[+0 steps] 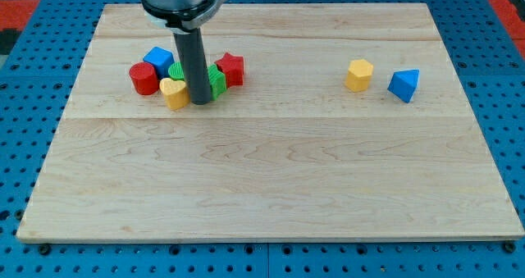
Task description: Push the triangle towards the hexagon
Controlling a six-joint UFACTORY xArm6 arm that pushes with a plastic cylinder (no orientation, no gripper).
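Pale wooden board (271,171) lies on blue pegboard. At the view's left cluster a red cylinder block (143,79), blue cube block (157,61), yellow heart block (174,92), green blocks (216,79) and red star block (231,68); my tip (199,102), a bare rod without fingers, stands among them. Far right, the yellow hexagon block (358,75) sits just beside the blue triangle block (404,85).

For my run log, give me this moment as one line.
my tip: in left cluster, between yellow heart block and green block | blue triangle: right of yellow hexagon, apart | push: not begun
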